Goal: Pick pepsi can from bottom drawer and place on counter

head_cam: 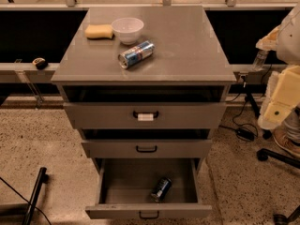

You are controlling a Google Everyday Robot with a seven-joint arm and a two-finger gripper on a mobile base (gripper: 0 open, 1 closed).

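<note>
Pepsi can (pixel 161 189) lies front-right in the open bottom drawer (pixel 117 212). Gripper (pixel 280 97) sits right of the counter (pixel 187 41), open.

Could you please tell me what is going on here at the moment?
A robot is set to take a drink can out of a drawer cabinet. Its gripper hangs off to the right of the cabinet, well above the counter's height, touching nothing. The pepsi can lies on its side in the open bottom drawer, right of centre. On the counter are a sponge, a bowl and a silver can on its side. The pick-up has not yet begun.
</note>
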